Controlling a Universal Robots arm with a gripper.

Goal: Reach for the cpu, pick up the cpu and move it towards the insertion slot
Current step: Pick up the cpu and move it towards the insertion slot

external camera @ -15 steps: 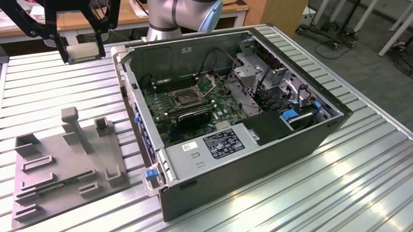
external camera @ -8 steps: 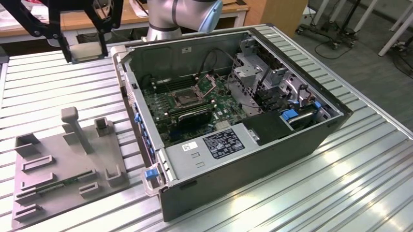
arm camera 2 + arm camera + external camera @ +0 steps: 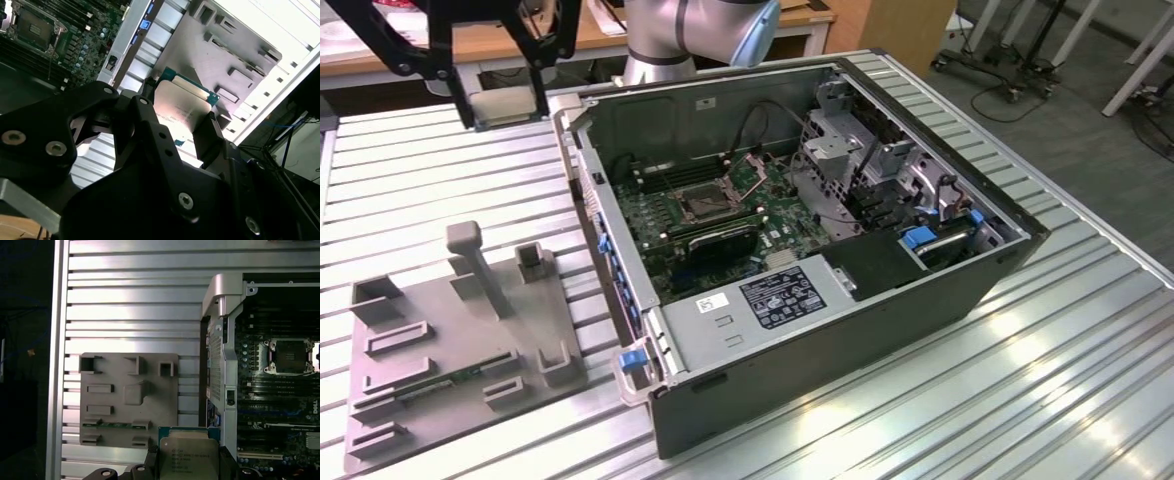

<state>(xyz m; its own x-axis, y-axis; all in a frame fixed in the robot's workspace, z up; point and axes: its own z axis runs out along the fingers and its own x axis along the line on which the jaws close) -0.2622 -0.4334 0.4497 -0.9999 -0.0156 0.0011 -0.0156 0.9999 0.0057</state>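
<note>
The cpu [image 3: 189,460], silvery with a green rim, sits clamped in the end effector [image 3: 175,117]. The insertion slot [image 3: 291,356], dark and metal-framed, lies open on the motherboard.

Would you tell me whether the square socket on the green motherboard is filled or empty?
Empty: the dark, silvery-framed insertion slot holds no chip; the gripper grips the silvery cpu.

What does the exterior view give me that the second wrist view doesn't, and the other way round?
Exterior view alone: the whole open computer case on the slatted table, with its power supply and drive cage.
Second wrist view alone: a close look at the gripper, jaws closed on the cpu, held above the table off to the side of the case.
Both: the insertion slot on the green motherboard, with no chip in it, and the grey fixture beside the case.
</note>
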